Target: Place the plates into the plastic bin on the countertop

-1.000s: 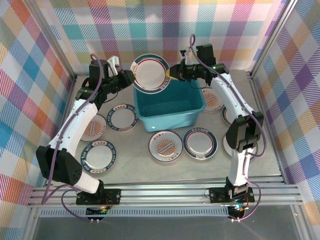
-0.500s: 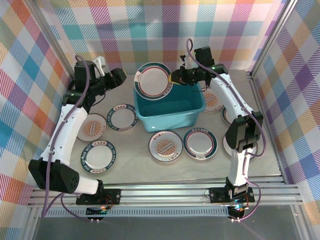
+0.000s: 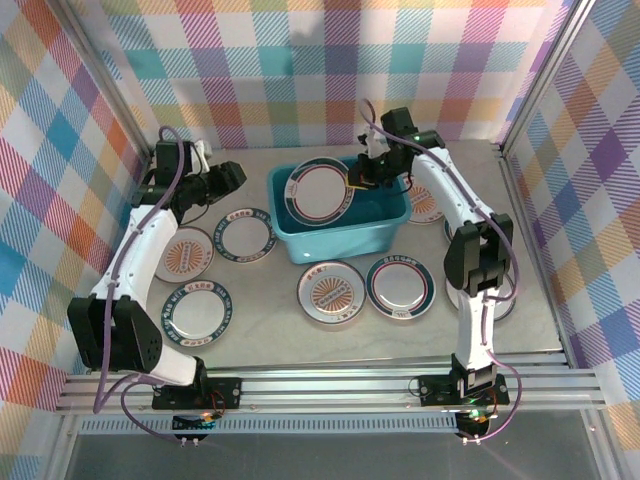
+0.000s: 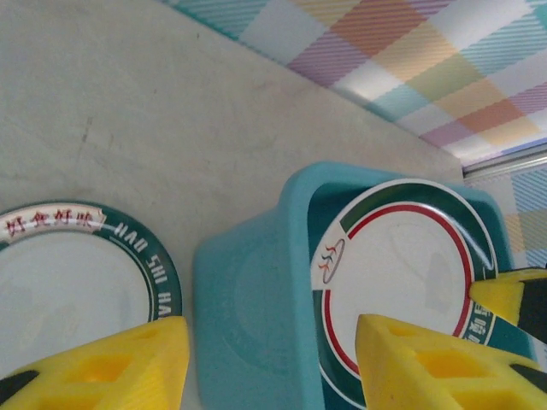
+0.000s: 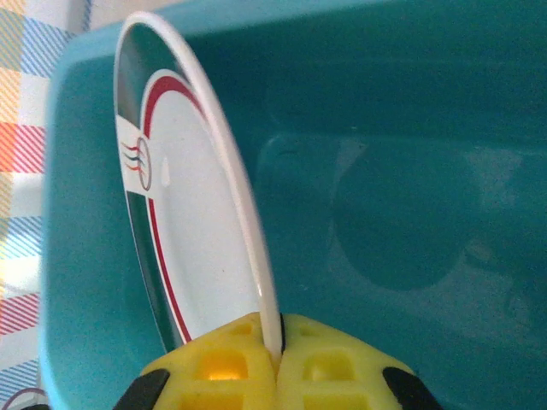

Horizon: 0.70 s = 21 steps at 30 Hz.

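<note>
The left gripper (image 3: 225,178) hangs over the countertop (image 3: 270,340) just left of the bin (image 3: 340,245), with its yellow fingers apart and nothing between them. Under it a teal-rimmed plate (image 3: 246,233) lies flat, just beside the bin wall, and two more plates lie nearer to the arm bases. Inside the bin, the red-ringed plate (image 3: 318,190) stands tilted on its edge, near the left wall. The right gripper (image 3: 357,180) is clamped on its rim from the right side, and the wrist view shows the thin rim pinched between the two pads. I cannot tell if the low edge of the plate already touches the floor of the bin. I think the danger is in the release. If the jaws open while the plate is so steep, it can drop hard. It can also lean on the wall and take the room that the other plates need. The hold is small, so the plate may also slip or turn early. Further right, more plates wait on the countertop, one partly behind the right arm.
</note>
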Motion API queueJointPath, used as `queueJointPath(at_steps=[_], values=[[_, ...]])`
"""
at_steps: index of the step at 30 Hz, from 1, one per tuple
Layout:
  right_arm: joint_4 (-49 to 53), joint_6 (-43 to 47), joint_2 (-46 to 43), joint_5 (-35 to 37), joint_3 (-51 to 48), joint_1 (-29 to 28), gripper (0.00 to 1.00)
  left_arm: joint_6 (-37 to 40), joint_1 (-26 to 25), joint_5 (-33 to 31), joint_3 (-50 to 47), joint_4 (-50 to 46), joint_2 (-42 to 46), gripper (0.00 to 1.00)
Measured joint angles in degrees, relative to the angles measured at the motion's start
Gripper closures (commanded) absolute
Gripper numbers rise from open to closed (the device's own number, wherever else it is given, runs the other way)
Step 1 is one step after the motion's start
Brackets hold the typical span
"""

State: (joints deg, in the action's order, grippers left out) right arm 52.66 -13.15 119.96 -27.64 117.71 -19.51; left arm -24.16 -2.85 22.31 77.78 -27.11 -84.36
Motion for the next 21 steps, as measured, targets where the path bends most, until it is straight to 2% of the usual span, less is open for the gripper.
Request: queueJointPath(at_steps=[4, 9, 17, 21], values=[[1.05, 0.39, 1.73, 0.22, 0.37, -0.02, 1.0, -0.04, 0.0, 1.64, -0.09, 0.04, -1.73, 0.56], [1.2, 0.28, 3.76, 0.24, 0.57, -0.76, 1.0, 0.0, -0.31, 4.94, -0.09, 0.35, -5.51, 0.59], [0.07, -1.4, 5.99, 0.92, 0.55, -2.05, 1.0, 0.68, -3.72, 9.66, 0.26, 0.87, -12.66, 0.68], [0.04, -1.81, 7.15, 0.81, 0.55, -2.03, 1.0, 1.31, -3.82, 10.69, 0.94, 1.38, -13.57, 0.71]])
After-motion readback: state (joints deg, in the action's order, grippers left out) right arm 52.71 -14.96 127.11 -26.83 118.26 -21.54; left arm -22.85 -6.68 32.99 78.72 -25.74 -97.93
